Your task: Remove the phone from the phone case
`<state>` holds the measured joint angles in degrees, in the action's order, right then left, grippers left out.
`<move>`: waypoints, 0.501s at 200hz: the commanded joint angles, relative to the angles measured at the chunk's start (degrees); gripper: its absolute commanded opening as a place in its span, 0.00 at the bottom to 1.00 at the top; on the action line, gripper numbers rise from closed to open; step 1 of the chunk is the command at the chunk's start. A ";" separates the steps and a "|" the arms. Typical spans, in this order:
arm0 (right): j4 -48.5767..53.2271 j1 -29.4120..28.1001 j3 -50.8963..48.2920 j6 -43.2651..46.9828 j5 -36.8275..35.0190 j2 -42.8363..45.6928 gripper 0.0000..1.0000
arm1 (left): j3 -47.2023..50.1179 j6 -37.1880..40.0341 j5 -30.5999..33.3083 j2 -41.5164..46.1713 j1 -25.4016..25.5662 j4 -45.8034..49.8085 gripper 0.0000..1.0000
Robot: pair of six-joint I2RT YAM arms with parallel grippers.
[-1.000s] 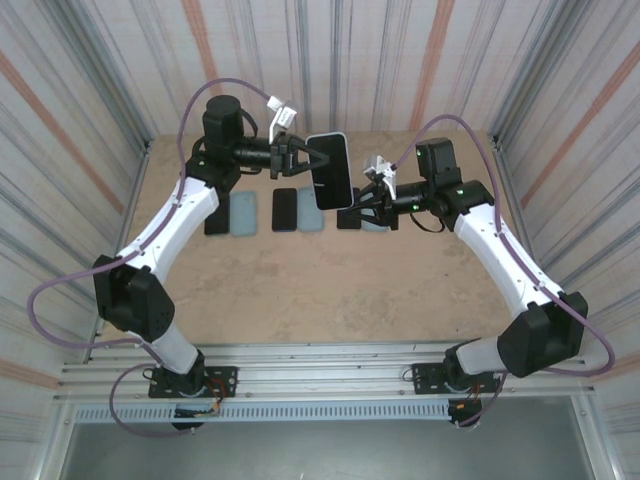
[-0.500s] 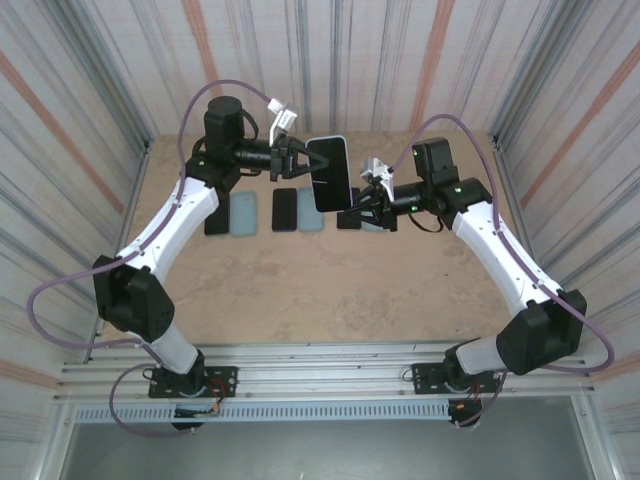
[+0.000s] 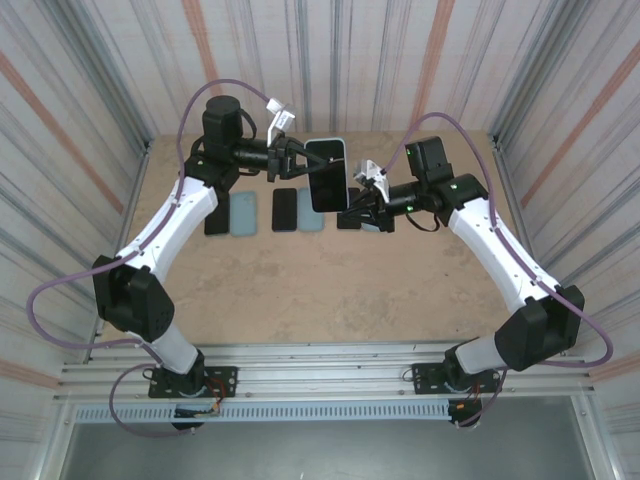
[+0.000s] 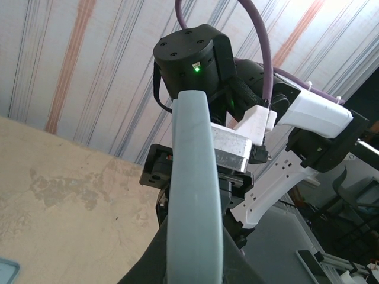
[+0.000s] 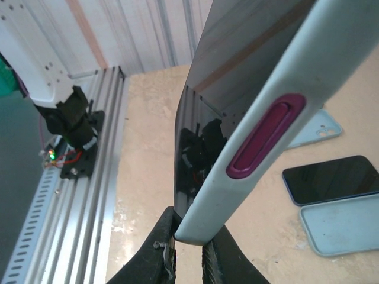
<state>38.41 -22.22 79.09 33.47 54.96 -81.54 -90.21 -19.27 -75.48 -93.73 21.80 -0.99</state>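
phone [image 3: 327, 176], screen dark, seated in its pale blue phone case [image 5: 260, 127] and held upright in the air above the far middle of the surface [image 3: 300, 290]. left fingers [image 3: 303, 160] are clenched on the case's upper edge. right fingers [image 3: 352, 212] pinch its lower corner. spare phones [image 3: 285, 208] and empty cases [image 3: 243, 212] lie in a row beneath.

You are looking at a tan, mottled wooden table [image 3: 300, 290]. Lying flat in a row along its far side:
- black slab phone [image 3: 215, 222]
- pale blue rectangular case [image 3: 243, 212]
- second dark phone [image 3: 285, 209]
- second pale blue case [image 3: 309, 222]
- a third dark phone [image 3: 346, 222], lying further right and partly hidden
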 commanded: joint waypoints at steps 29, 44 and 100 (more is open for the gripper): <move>-4.20 -1.37 1.26 5.52 -15.28 1.09 0.10 | -1.37 -3.37 -4.87 4.25 2.08 3.63 0.00; -7.52 -1.52 0.16 4.45 -15.42 2.19 0.09 | -1.02 -3.63 -4.87 4.50 2.36 3.53 0.00; -13.28 -1.51 -2.01 0.42 -9.67 4.25 0.12 | -0.86 -4.27 -4.06 4.36 2.81 2.23 0.00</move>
<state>32.14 -23.92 77.32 36.01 44.58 -79.05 -90.21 -20.84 -75.59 -91.85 23.31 0.14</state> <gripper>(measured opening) 0.125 0.129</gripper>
